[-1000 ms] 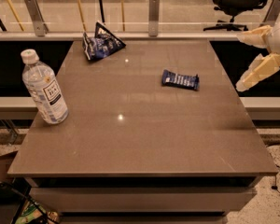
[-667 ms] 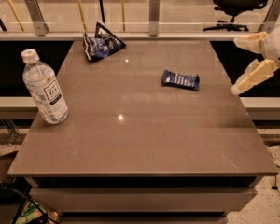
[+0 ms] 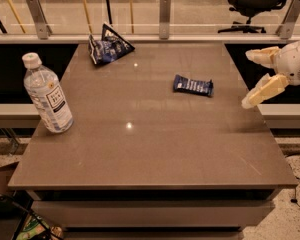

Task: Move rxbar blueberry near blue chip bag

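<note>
Fingers (image 3: 264, 90) spread wide, holding nothing; the gripper (image 3: 254, 78) hovers at the frame's right edge, beside the table (image 3: 150, 154). The rxbar blueberry (image 3: 192, 85) lies flat, right of centre; the blue chip bag (image 3: 109, 48) sits upper left. Lower your jaws squarely across the bar's narrow width before closing.

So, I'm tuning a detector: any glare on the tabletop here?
Camera view: two small bright glints on the glossy grey-brown tabletop, one beside the wrinkled blue-black chip bag, one mid-table; the small flat dark blue bar shows none; the cream pincer, open, hovers off the right edge.
</note>
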